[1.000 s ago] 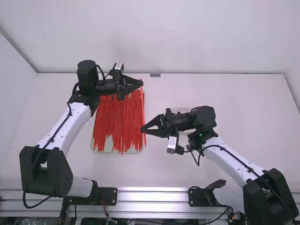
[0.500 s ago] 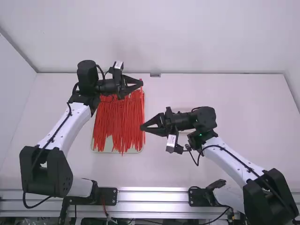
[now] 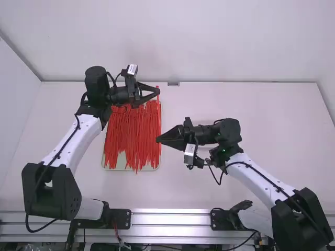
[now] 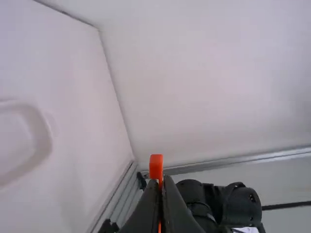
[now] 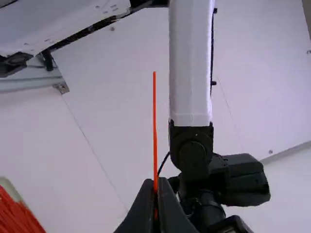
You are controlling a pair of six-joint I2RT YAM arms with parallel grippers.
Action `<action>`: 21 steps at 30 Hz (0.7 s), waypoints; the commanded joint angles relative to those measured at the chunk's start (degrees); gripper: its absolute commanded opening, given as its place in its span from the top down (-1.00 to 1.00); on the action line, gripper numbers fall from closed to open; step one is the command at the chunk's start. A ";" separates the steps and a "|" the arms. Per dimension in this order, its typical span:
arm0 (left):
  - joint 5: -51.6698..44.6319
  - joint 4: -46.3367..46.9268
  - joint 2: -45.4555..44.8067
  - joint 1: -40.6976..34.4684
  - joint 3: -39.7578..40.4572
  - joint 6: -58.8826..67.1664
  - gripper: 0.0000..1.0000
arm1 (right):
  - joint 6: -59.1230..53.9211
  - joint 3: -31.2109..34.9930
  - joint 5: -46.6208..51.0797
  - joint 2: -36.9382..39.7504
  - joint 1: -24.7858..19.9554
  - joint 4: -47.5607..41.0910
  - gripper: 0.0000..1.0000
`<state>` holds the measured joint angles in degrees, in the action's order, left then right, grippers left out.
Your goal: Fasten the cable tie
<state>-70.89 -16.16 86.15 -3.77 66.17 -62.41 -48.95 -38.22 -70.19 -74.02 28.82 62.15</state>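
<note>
A pile of red cable ties (image 3: pixel 131 133) lies on a flat tray (image 3: pixel 153 167) left of the table's middle. My left gripper (image 3: pixel 155 93) hovers over the pile's far right corner, shut on one tie. The tie's orange head (image 4: pixel 156 167) pokes out past my left gripper (image 4: pixel 158 182). My right gripper (image 3: pixel 158 139) sits at the pile's right edge, nearer the camera, and is shut on a thin orange tie tail (image 5: pixel 154 121). That tail stands straight out from my right gripper (image 5: pixel 156 182). In the high view the held tie blends into the pile.
The left arm's white link (image 5: pixel 190 63) crosses the right wrist view behind the tail. A shallow white tray is on the table to the right of the pile's tray. A wall bounds the table along its left side (image 3: pixel 21 104).
My right gripper has shifted slightly away from the camera along the pile's edge. My left gripper has tilted a little and stays shut on its tie.
</note>
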 commanded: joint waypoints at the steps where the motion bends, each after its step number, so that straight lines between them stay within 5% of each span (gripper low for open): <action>1: -2.16 -0.39 -0.11 -0.35 0.42 1.14 0.97 | 1.16 0.37 1.20 0.39 0.07 0.20 1.00; 13: -2.19 -0.37 -0.11 -0.35 0.42 5.51 0.97 | 8.68 0.37 -1.86 0.39 -0.33 -1.09 0.95; 14: -2.21 -0.33 -0.11 -0.37 0.39 5.99 0.97 | 8.52 0.37 -1.90 0.39 -0.33 -1.09 0.22; 16: -2.16 -0.24 -0.11 -0.35 0.39 7.02 0.97 | 7.45 0.37 -1.60 0.39 -0.20 -1.11 1.00; 21: -2.16 -0.22 -0.11 -0.37 0.39 6.97 0.97 | 7.17 0.37 -1.79 0.39 -0.44 -1.68 1.00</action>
<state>-71.99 -16.12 86.15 -3.77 66.17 -56.86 -42.22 -38.22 -71.75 -74.02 28.58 60.38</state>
